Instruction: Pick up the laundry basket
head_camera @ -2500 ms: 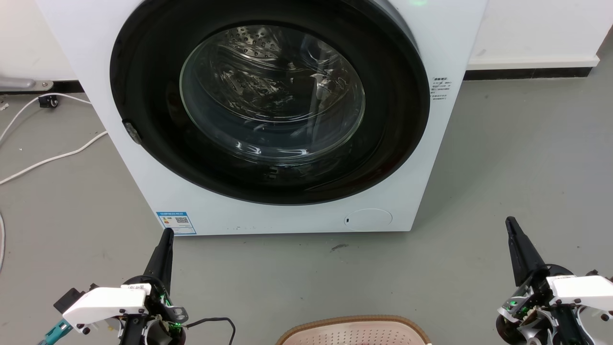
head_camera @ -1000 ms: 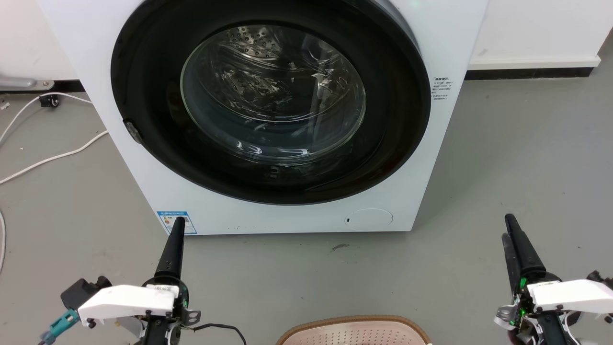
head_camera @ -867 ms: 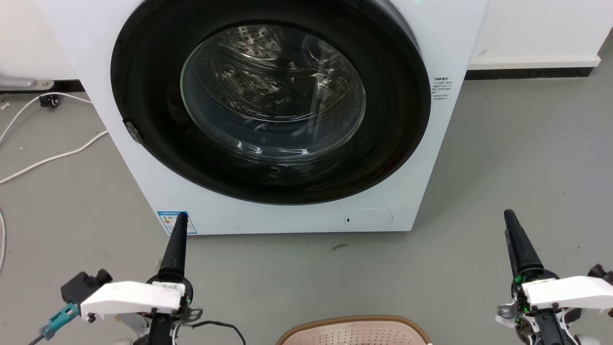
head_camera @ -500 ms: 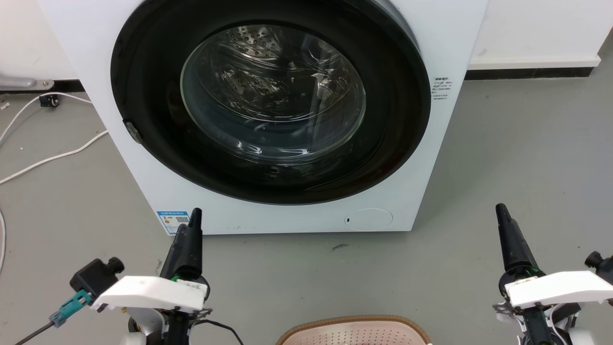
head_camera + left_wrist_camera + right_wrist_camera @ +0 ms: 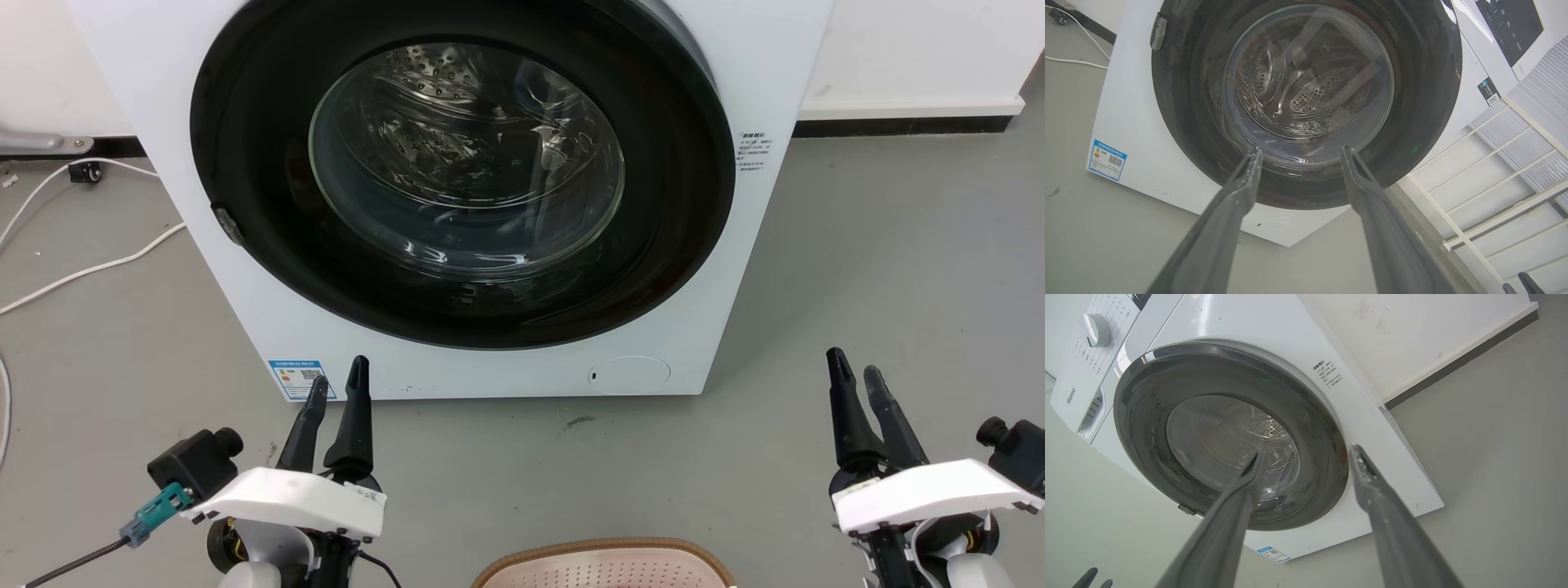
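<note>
Both left claw and right claw gape, flanking the laundry basket.

A smooth grey concrete floor runs back to a white painted wall edged with a dark skirting strip. Against the wall stands a white front-loading washing machine. It has a round black door with a domed glass window and a blue label low on its front. Thin white cables trail over the floor beside it. The light is soft and even.
</note>
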Robot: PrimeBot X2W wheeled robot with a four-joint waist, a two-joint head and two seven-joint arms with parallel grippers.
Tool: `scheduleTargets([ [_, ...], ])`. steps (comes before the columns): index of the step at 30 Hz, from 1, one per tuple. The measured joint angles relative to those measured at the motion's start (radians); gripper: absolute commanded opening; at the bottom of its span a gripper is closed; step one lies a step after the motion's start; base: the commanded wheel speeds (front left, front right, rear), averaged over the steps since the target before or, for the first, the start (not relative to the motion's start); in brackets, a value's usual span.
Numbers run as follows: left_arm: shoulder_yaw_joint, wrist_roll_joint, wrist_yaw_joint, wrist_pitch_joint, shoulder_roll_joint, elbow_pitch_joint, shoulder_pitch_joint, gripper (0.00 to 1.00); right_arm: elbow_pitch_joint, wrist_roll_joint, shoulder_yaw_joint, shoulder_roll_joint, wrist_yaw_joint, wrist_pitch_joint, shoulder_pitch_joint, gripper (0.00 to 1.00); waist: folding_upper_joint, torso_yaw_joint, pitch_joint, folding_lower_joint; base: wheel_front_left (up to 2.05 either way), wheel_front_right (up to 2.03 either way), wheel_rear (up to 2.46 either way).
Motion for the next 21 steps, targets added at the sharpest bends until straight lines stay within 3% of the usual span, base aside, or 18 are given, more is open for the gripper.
scheduleTargets([
  [21,-0.047,0.269,0.045,-0.057,0.013,0.026,-0.002,1.00,0.019,-0.338,0.005,0.002,0.000,-0.029,0.003,1.00,0.0000,0.003,-0.005,0.0000,0.00,0.00,0.00],
])
